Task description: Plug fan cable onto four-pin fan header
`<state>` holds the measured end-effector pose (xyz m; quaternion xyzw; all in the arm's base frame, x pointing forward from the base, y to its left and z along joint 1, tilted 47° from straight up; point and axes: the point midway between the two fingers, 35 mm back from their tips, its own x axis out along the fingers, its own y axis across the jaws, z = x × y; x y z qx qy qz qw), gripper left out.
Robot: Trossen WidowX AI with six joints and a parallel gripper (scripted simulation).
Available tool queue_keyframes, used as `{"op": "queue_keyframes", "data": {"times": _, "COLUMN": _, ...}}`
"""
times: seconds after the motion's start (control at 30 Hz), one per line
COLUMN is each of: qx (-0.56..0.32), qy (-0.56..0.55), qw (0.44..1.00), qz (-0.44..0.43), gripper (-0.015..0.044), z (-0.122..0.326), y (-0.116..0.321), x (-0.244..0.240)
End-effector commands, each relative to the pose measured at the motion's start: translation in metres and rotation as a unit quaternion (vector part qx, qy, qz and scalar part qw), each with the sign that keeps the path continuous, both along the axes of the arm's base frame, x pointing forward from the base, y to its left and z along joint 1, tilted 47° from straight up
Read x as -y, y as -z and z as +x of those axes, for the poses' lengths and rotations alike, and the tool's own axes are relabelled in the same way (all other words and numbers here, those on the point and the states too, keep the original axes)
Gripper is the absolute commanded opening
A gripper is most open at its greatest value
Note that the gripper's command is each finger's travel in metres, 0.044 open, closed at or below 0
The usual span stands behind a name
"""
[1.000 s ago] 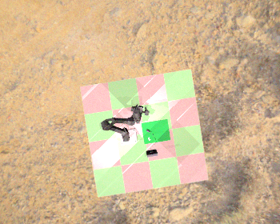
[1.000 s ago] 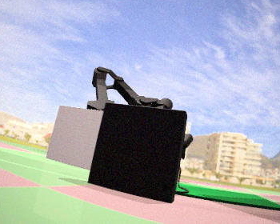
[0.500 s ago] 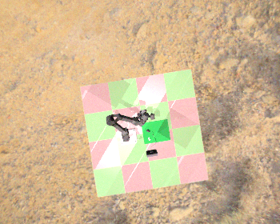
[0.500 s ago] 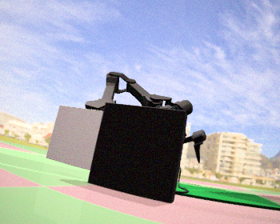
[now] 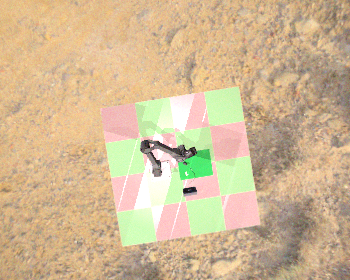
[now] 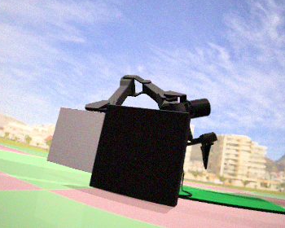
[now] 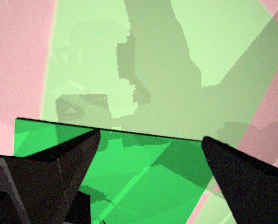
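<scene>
The fan's cable (image 5: 193, 173) (image 6: 187, 195) shows as a thin dark curve at the near part of the green board (image 5: 200, 166) (image 6: 234, 199) (image 7: 145, 165). The plug is too small to make out for certain; a dark speck on the board's left part may be it, and I cannot tell whether it is seated. A small white piece (image 5: 186, 173) nearby could be the header.

The fan (image 5: 190, 191) (image 6: 138, 155), a black block, stands just beyond the board's near edge.

The gripper (image 5: 191, 153) (image 6: 206, 162) (image 7: 151, 137) is released, its fingers wide apart with nothing between them, above the far left part of the board.

The cable should be light and limp, likely to swing or spring back, so it is best gripped by the plug's stiff body, square across its sides; the wires would only bend. The header pins are probably fragile, so straighten the plug before pressing down.
</scene>
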<state>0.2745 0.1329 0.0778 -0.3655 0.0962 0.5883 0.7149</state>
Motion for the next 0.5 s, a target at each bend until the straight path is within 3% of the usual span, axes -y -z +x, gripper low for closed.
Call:
{"op": "queue_keyframes", "data": {"times": 0.0, "qx": 0.056, "qy": -0.165, "qw": 0.978, "qz": -0.110, "gripper": 0.0440, "z": -0.007, "y": 0.045, "x": 0.060}}
{"op": "queue_keyframes", "data": {"times": 0.2, "qx": 0.066, "qy": -0.244, "qw": 0.962, "qz": -0.106, "gripper": 0.0440, "z": -0.023, "y": 0.057, "x": 0.080}}
{"op": "queue_keyframes", "data": {"times": 0.47, "qx": 0.164, "qy": -0.355, "qw": 0.915, "qz": -0.098, "gripper": 0.0440, "z": -0.035, "y": 0.061, "x": 0.091}}
